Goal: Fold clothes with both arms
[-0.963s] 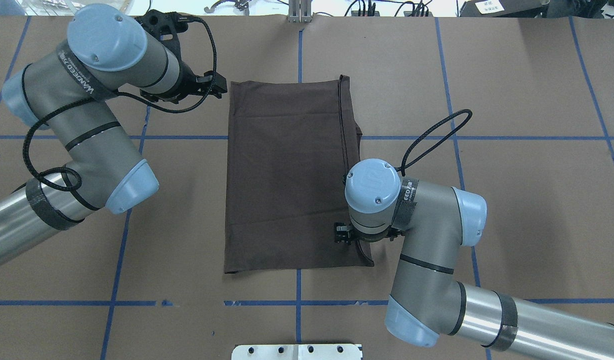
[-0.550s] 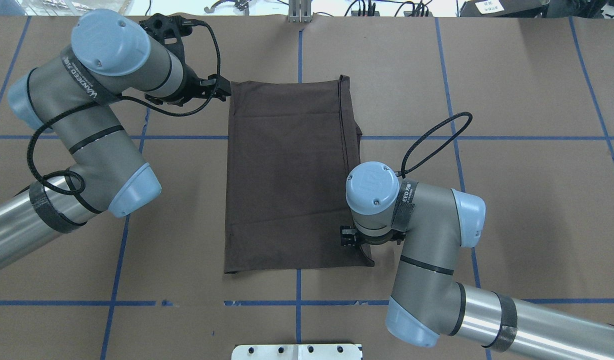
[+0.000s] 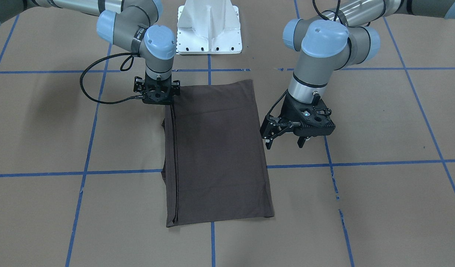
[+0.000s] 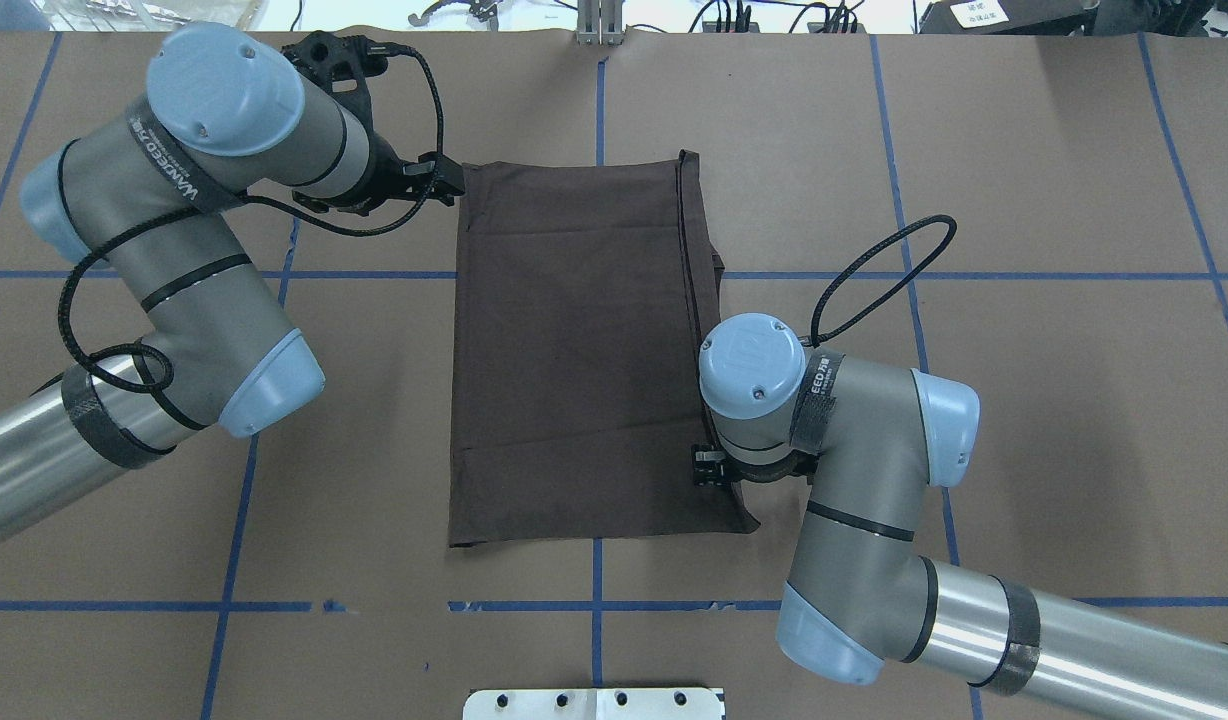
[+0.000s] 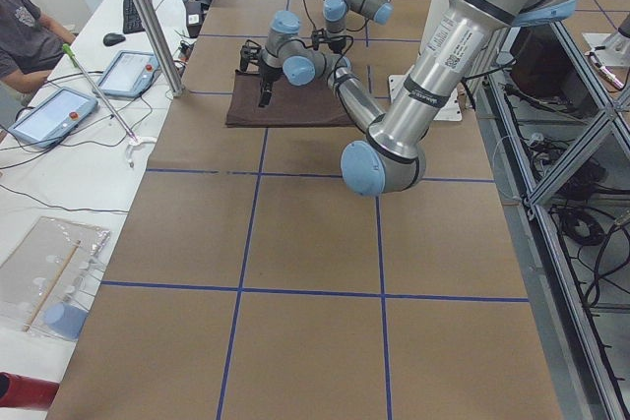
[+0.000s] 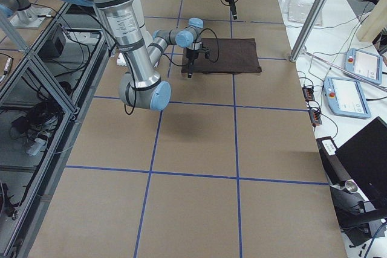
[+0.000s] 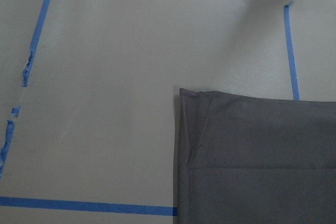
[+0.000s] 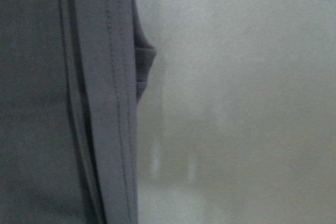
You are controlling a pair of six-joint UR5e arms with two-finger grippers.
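**Workpiece.** The dark brown T-shirt (image 4: pixel 574 350) is lying flat at the centre of the tabletop (image 4: pixel 1024 400), folded into a long rectangle. Its long axis is running away from the robot. A stitched hem (image 8: pixel 113 103) is running along the long edge on the robot's right side. A small flap of cloth (image 4: pixel 719 265) is sticking out from under that edge. The shirt is covering part of the blue tape grid (image 4: pixel 974 275).

**Left arm.** The left arm (image 4: pixel 184 260) is reaching to the far left corner of the shirt. The left pincer (image 3: pixel 283 142) is pointing downward with its fingers (image 3: pixel 267 142) spread wide and holding nothing. It is sitting just beside the shirt's left edge. No fingertip is touching the cloth. The left wrist view is showing the shirt corner (image 7: pixel 189 98) lying flat on the tabletop.

**Right arm.** The right arm (image 4: pixel 874 440) is bending over the near right corner of the shirt. The right pincer (image 3: pixel 158 98) is pointing straight down at that corner. Its fingertips are hidden by its own body, so the operator cannot tell whether it is wide, narrow or gripping the cloth.

**Surroundings.** The white pedestal (image 3: pixel 209 26) is standing at the robot's edge of the tabletop.
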